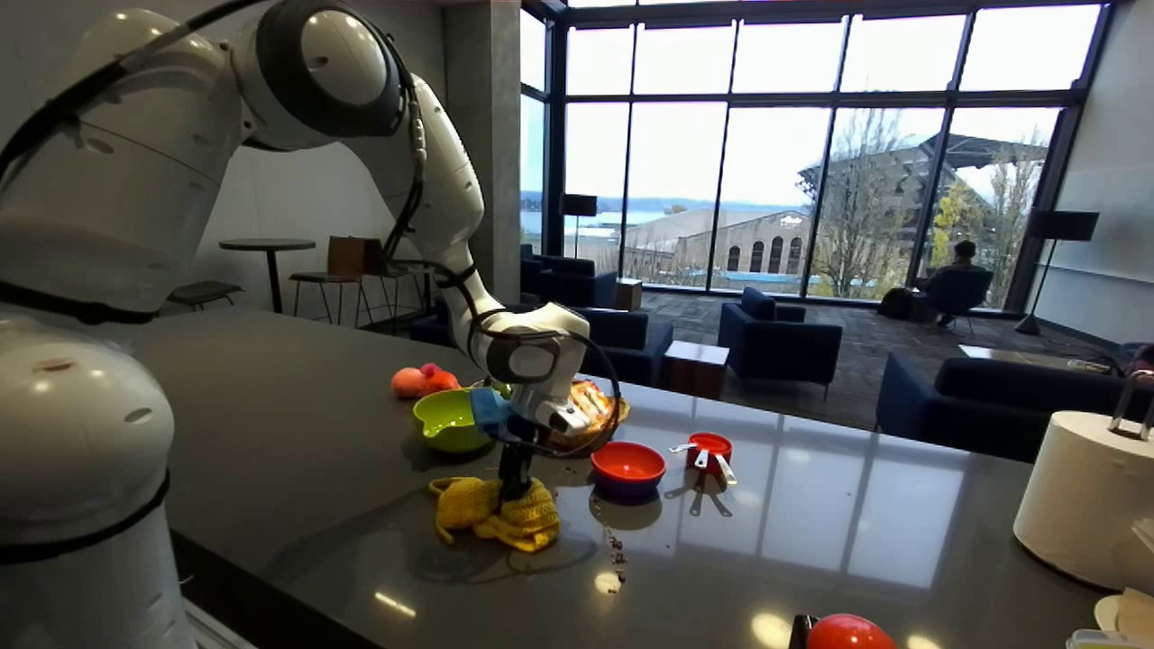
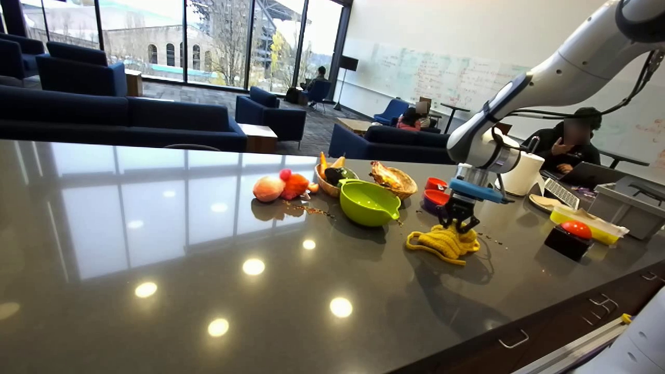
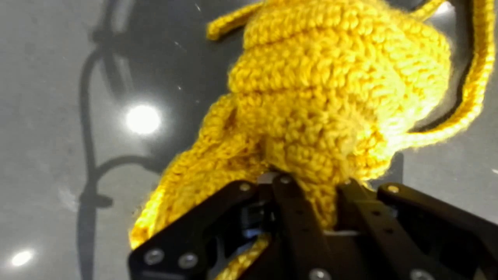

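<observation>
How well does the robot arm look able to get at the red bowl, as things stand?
Probably not at once: the fingers are closed on the yellow crocheted piece and would first need to release it. After that, likely yes, since the red bowl sits close by with its open top uncovered.

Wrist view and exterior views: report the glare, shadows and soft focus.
Wrist view: round glare spots on the countertop, a thin branching shadow at the picture's left, the gripper somewhat soft, the yellow crocheted piece strongly lit along its right; both exterior views: bright windows mirrored in the countertop.
</observation>
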Robot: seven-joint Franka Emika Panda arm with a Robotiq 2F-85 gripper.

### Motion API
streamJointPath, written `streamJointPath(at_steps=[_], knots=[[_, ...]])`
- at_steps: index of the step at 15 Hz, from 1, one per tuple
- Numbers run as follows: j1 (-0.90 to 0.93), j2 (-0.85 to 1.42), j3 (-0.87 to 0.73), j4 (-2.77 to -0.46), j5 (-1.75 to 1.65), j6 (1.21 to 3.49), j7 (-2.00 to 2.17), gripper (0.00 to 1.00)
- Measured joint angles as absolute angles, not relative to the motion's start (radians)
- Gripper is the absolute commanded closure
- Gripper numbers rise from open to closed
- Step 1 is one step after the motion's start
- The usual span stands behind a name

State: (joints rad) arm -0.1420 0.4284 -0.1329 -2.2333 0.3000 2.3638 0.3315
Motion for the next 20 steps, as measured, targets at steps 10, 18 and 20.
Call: streamJointPath(at_steps=[10, 18, 20], knots=[[-0.146, 0.333, -0.218, -2.420, 0.349, 2.455, 0.509, 0.96], [-0.205, 0.285, -0.277, -2.500, 0.379, 2.511, 0.481, 0.96], [-0.234, 0.284, -0.303, -2.500, 0.372, 2.511, 0.447, 0.96]])
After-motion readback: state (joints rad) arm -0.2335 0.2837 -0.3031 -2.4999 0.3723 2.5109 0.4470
